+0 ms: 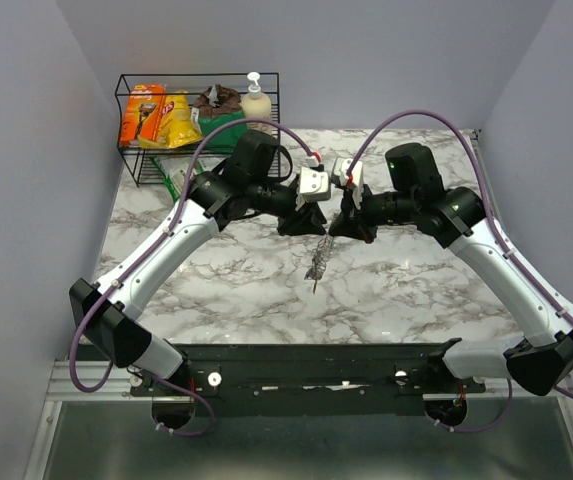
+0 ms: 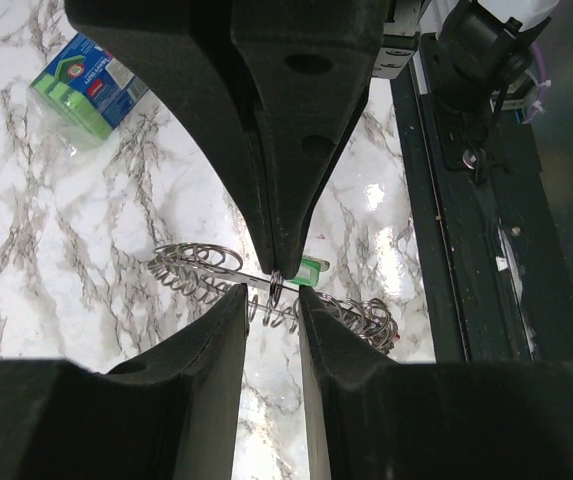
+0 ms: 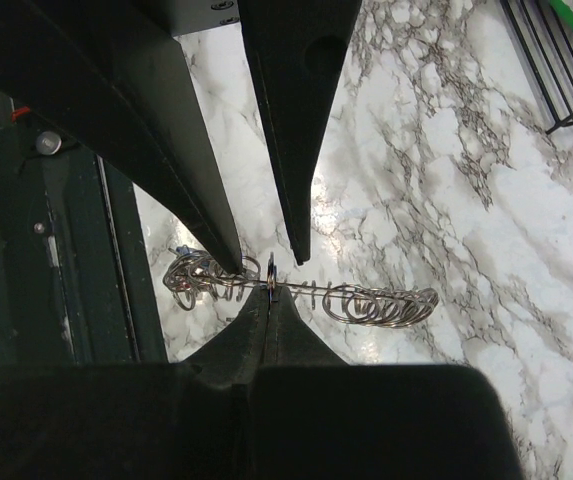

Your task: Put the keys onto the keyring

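The keyring (image 1: 316, 262), a thin metal wire crowded with small silver loops, hangs slanted above the marble between both grippers. My right gripper (image 3: 269, 292) is shut, pinching one small loop at the keyring's (image 3: 376, 300) middle. It enters the left wrist view from above as a closed tip (image 2: 278, 270). My left gripper (image 2: 273, 292) is open. Its fingers (image 3: 228, 250) straddle the keyring (image 2: 196, 265) right beside the pinch without closing on it. A key with a green tag (image 2: 313, 265) lies just behind the wire. In the top view the left gripper (image 1: 301, 222) and right gripper (image 1: 344, 225) meet tip to tip.
A black wire basket (image 1: 131, 125) with snack packets and a soap bottle (image 1: 256, 100) stands at the back left. A green packet (image 2: 86, 85) lies on the marble near it. A dark metal rail (image 2: 476, 250) runs along the table's near edge.
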Available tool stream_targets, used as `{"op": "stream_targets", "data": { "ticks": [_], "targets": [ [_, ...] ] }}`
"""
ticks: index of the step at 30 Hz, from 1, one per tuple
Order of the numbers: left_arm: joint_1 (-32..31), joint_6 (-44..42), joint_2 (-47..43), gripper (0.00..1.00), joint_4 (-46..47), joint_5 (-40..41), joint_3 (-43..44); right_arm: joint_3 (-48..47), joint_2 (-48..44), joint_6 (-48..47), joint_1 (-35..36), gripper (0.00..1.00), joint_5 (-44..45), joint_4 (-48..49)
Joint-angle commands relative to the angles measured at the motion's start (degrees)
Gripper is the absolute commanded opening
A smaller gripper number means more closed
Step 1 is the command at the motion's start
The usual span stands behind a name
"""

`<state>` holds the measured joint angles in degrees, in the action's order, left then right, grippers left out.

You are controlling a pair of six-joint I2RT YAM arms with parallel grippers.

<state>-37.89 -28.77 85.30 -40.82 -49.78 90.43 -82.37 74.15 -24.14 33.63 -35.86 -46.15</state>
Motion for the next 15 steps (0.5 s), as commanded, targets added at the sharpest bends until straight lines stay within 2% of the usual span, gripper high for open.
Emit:
{"op": "stream_targets", "data": {
  "ticks": [1, 9, 15],
  "targets": [
    [-0.3, -0.6, 0.4, 0.34, 1.2, -2.0, -1.0, 0.5, -1.6, -0.6, -0.2, 0.0, 0.8, 2.8],
    [-0.4, 0.0, 0.9, 0.2, 2.5, -2.3, -1.2, 1.0, -2.3, -0.3, -0.2, 0.01, 0.5, 3.4],
    [-0.7, 0.8, 1.2, 0.04, 3.5, -2.4, -1.3, 1.7, -3.3, 0.1, -0.2, 0.01, 0.0, 4.0]
  ]
}}
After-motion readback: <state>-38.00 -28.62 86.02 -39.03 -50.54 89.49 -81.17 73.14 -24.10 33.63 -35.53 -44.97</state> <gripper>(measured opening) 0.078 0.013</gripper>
